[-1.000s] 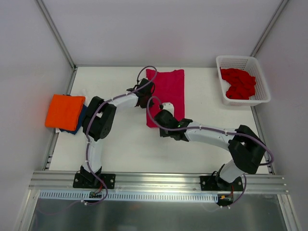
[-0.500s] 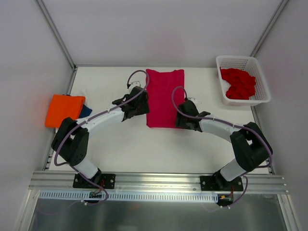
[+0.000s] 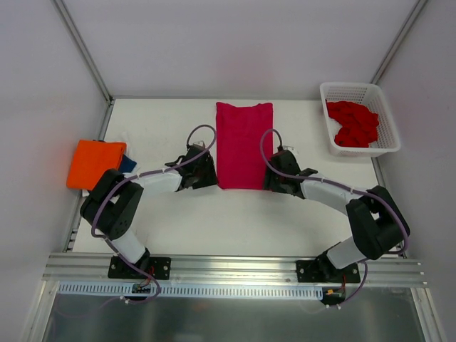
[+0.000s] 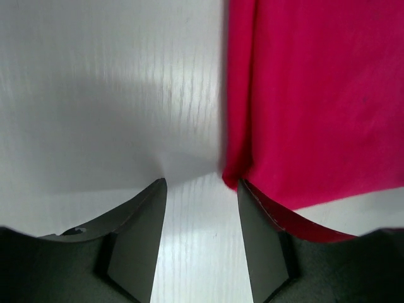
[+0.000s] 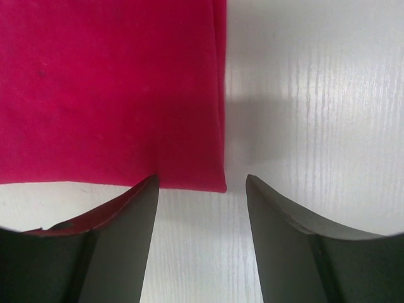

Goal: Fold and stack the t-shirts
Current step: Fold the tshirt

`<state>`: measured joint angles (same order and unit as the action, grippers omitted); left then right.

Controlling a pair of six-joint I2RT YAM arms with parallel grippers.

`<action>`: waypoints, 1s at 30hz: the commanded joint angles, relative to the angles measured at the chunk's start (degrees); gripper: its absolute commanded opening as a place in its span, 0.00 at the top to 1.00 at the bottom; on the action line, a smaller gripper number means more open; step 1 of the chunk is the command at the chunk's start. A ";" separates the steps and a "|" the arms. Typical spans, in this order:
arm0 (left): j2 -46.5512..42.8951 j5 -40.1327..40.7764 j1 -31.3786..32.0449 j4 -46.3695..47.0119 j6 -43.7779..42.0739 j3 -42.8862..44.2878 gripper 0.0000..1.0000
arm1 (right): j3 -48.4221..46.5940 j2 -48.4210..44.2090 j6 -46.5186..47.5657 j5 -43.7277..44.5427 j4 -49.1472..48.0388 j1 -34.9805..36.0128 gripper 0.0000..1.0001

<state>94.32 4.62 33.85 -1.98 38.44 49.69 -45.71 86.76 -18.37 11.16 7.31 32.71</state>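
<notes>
Both arms have swung off the cloth since a second ago and are now settling at its near end, one on each side. I'm watching the crimson-pink shirt [image 3: 244, 146] lying folded into a long flat strip on the table [image 3: 214, 221], and I'm using it as my marker for everything else.

The left gripper [image 4: 202, 186] is hovering at the shirt's near-left corner. Its fingers are standing apart, and that corner is poking into the gap between them — one finger is overlapping the hem, the other is sitting over bare table. Nothing is being held.

The right gripper [image 5: 202, 183] is mirroring that at the shirt's near-right corner. Its fingers are spread too, with the corner showing in the gap between them and one finger lapping over the hem. It's holding nothing either. I can't tell whether either finger is actually pressing on the cloth.

Well to the left of the crimson-pink shirt, the orange shirt [image 3: 95, 162] is sitting folded on top of the dark blue shirt [image 3: 127, 164], which is peeking out along one edge. Off to the far right of it, the red shirts [image 3: 353, 122] are lying bunched up in the white basket [image 3: 349, 85].
</notes>
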 commanded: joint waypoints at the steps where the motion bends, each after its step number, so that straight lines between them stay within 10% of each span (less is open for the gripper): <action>1: 2.44 -7.51 -2.38 9.51 1.99 -3.19 0.51 | 1.33 -3.61 0.53 -0.09 -1.25 -0.45 0.39; 30: -3.80 -24.04 -6.95 33.87 12.97 -17.87 0.59 | 1.77 1.13 0.09 -2.11 -3.09 -0.89 0.40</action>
<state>89.76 -14.66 27.62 24.27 48.49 32.77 -44.12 87.33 -18.37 9.76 6.02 32.10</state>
